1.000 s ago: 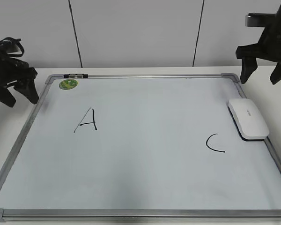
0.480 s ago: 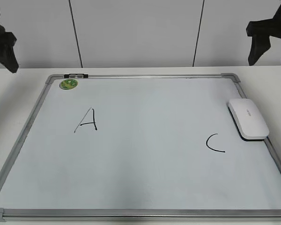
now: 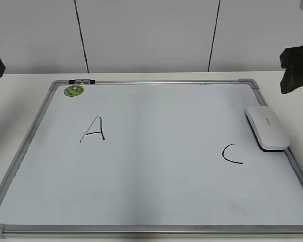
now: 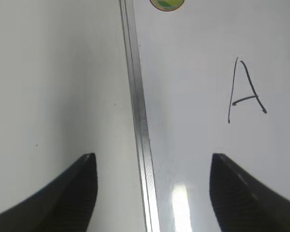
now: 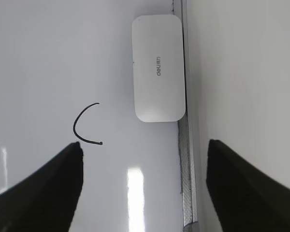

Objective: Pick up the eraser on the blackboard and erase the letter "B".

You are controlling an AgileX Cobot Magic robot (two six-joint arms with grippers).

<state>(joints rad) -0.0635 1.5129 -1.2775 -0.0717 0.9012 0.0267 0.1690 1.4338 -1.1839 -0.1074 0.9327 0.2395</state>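
Your board shows no "B" at all: on the blackboard [image 3: 156,166] only the black letter "A" [image 3: 93,129] and the black letter "C" [image 3: 231,154] are drawn, with plain white surface between them, so you can judge the erasing done and nothing left beyond parking the arms. The eraser [image 3: 267,127] lies flat, held by nothing, its long side touching the board's frame on the edge beneath your right arm, just beside the "C". In the right wrist view it sits ahead of the right gripper [image 5: 145,181], a little toward that tool's right finger, with the "C" [image 5: 85,126] ahead of its left finger; the two fingers stand wide apart and nothing is between them. The left gripper [image 4: 152,188] is likewise spread wide and holds nothing; it hangs over the board's silver frame [image 4: 137,106], with bare table under its left finger and the "A" [image 4: 245,91] ahead of its right finger, and the round green sticker [image 4: 167,4] farther ahead beyond the frame line. From the exterior camera you see both arms raised at the picture's side edges, well apart from the board and from the eraser.
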